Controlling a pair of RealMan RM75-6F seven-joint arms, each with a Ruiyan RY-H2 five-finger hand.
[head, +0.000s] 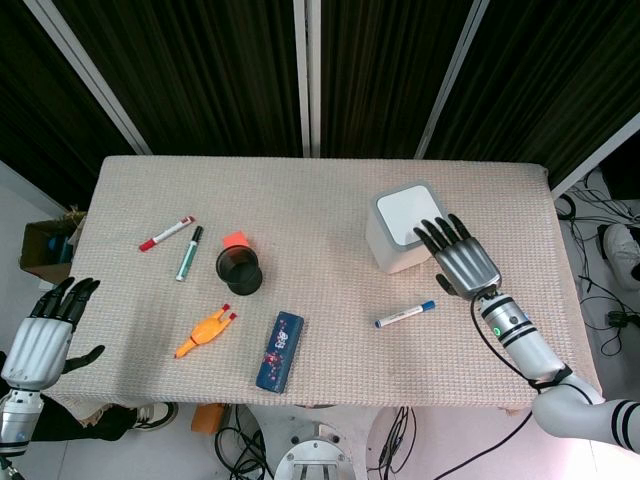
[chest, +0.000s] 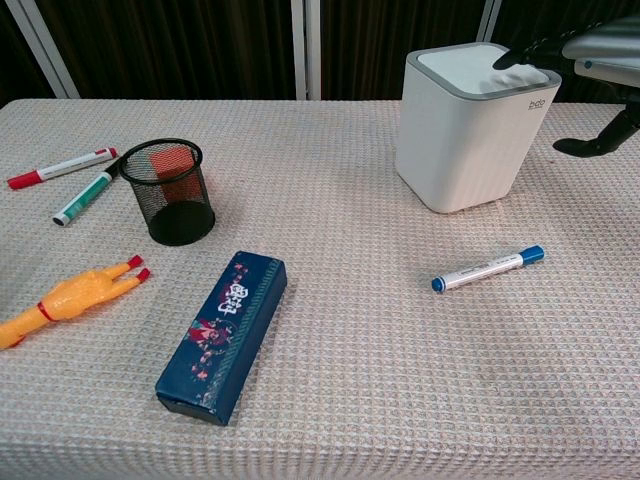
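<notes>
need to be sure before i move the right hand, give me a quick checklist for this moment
1. Right hand empty, fingers spread: ok.
2. Its fingertips over the lid of the white bin; actual contact: cannot tell.
3. Bin upright, lid closed: ok.
4. Blue marker lies apart from the bin, near the right hand: ok.
5. Left hand open at the table edge, off the other things: ok.
</notes>
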